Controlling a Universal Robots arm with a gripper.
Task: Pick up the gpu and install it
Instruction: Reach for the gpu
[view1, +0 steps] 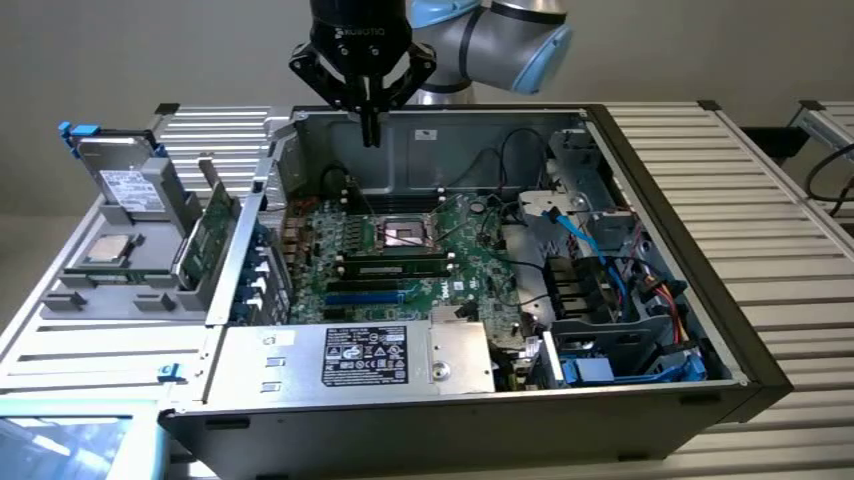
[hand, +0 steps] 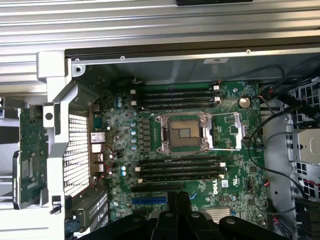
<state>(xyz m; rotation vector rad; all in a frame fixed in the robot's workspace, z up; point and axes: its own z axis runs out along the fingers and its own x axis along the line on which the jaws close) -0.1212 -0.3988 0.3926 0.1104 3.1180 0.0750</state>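
The gpu (view1: 203, 243) is a green card standing on edge in a grey holder outside the case, on the exterior view's left. The wrist view has it as a green board (hand: 30, 155) beside the case's perforated rear wall. My gripper (view1: 370, 128) hangs shut and holds nothing, above the rear part of the open computer case, well apart from the gpu. Its dark fingers (hand: 173, 199) are pressed together over the motherboard (hand: 190, 140). A blue expansion slot (hand: 150, 200) lies bare on the motherboard (view1: 400, 250), near the fingertips in the wrist view.
The grey holder also carries a hard drive (view1: 127, 185) and a processor chip (view1: 107, 250). Inside the case are a power supply (view1: 354, 355), blue cables (view1: 587, 240) and a drive cage (view1: 614, 350). The case wall (view1: 254, 250) stands between the gpu and the motherboard.
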